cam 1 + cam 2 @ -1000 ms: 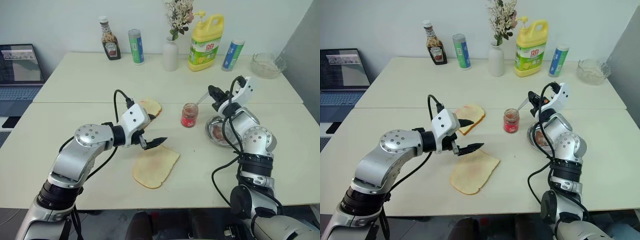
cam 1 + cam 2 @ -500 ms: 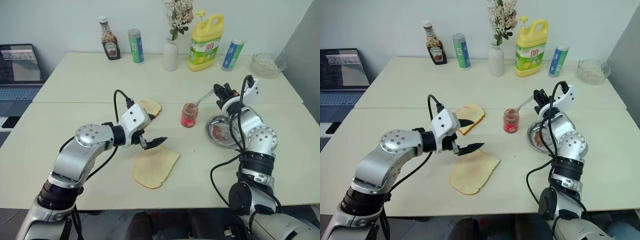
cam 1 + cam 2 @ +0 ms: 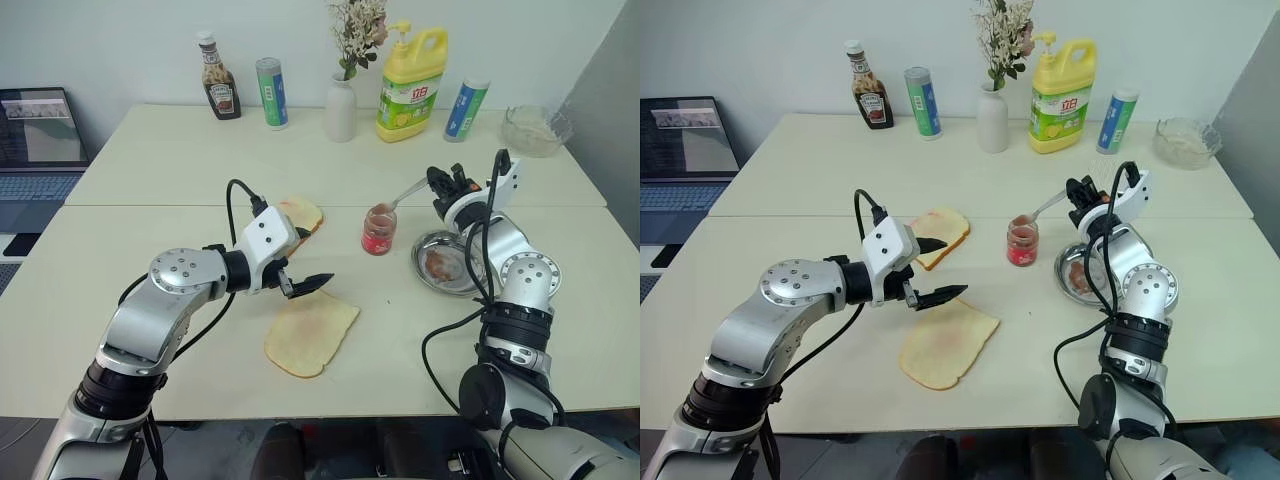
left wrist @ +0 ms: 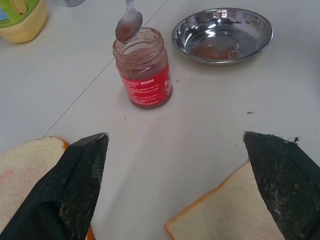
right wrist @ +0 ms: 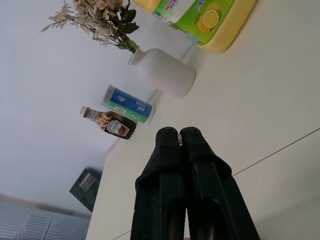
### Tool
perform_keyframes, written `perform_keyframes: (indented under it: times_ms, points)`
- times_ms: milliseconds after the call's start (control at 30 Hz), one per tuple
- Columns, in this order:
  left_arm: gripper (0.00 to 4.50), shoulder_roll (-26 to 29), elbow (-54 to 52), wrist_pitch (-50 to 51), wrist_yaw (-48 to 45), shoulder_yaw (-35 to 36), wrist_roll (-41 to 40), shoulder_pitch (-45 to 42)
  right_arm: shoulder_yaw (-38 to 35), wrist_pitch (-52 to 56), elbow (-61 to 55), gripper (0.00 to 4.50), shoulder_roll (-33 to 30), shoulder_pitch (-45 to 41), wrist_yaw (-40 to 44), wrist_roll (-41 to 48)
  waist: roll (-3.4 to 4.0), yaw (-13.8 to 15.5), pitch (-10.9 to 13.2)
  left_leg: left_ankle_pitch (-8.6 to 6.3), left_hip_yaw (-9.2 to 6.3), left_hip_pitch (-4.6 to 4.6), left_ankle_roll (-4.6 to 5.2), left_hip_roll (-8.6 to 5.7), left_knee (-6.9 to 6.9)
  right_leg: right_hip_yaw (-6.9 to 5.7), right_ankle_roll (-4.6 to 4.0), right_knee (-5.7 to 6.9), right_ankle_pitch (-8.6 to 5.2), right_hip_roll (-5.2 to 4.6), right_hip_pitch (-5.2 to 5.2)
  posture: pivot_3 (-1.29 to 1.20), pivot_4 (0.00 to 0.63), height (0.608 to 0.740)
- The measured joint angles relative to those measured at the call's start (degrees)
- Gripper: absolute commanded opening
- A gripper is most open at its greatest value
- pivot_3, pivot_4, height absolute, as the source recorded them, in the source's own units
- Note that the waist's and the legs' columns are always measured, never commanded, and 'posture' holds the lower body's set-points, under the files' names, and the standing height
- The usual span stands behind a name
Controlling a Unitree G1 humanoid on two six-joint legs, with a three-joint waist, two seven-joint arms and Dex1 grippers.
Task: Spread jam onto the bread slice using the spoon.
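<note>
While the right hand [image 3: 437,183], clamped on the thin silver metal spoon [image 3: 406,195], lifts its loaded bowl out of the small clear glass jar of red-pink jam [image 3: 379,230], the left hand [image 3: 301,262] hangs wide open over the long pale-tan bread slice [image 3: 311,333], apparently ready to steady it.

A plain white wall [image 3: 120,40] stands behind two cream tables [image 3: 160,160] pushed together, a seam running between them. To the left, an open laptop [image 3: 38,140] sits on a lower surface. A grey panel [image 3: 612,110] rises at the right edge. The light is even and soft.
</note>
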Motion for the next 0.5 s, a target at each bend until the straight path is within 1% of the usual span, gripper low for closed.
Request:
perform_keyframes:
  times_ms: [367,500]
  points:
    - [4.50,-0.3,0.7,-0.3,0.0,0.1,0.0,0.1,-0.1,0.0,-1.1,0.02,-0.1,0.5,-0.7,4.9,0.00,0.0,0.0,0.00,0.00,-0.03,0.00,0.00,-0.04,-0.01,0.00,-0.10,0.00,0.00,0.00,0.00,0.150,0.740]
    - [4.50,-0.6,0.8,-0.5,0.0,0.3,-0.1,0.4,1.1,1.3,-3.6,0.02,-0.8,1.5,-0.4,6.2,0.00,0.0,0.0,0.00,-0.01,-0.05,0.00,0.01,-0.07,-0.01,0.00,-0.17,0.00,0.00,0.00,0.00,0.150,0.740]
